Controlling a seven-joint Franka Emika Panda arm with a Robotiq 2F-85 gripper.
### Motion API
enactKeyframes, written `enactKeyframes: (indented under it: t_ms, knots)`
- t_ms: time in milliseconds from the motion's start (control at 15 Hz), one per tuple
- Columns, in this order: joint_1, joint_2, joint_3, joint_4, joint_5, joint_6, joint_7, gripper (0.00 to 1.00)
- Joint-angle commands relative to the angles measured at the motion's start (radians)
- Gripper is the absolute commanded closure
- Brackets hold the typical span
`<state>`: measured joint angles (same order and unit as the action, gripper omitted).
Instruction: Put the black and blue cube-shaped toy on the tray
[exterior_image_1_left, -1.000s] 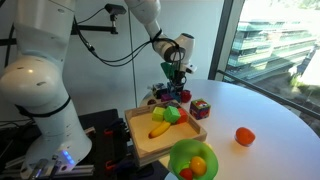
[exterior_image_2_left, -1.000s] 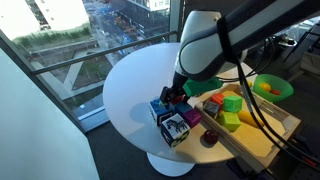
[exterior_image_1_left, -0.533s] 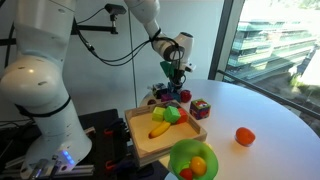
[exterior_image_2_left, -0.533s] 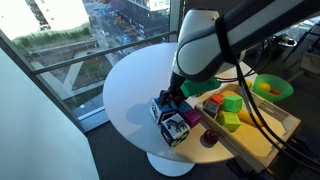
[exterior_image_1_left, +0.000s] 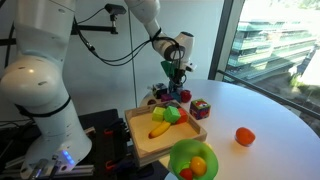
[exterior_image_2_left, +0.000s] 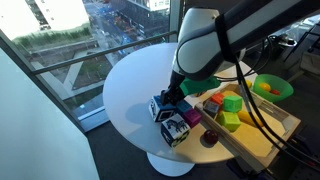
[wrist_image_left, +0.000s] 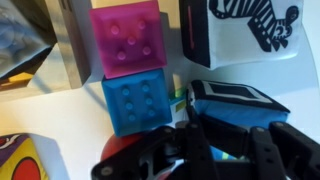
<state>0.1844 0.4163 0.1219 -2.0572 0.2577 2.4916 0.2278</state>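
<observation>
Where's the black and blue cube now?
In the wrist view the black and blue cube is in the gripper's closed fingers, right of the blue studded block; in an exterior view it is off the tray, beside its end.

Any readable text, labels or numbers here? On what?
None readable in any view. Wrist view shows only raised dots on a pink block and a blue block, and a zebra picture on a white face. Exterior views are too small to tell.
</observation>
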Motion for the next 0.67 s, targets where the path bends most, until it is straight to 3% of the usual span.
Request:
enactKeyframes:
  t_ms: [0,600]
  knots:
    - [0.004,-0.017,-0.008,0.011,-0.021,-0.009,0.036,0.98]
    - [0.012,-0.091,-0.026,-0.015,-0.067,-0.04,0.078,0.98]
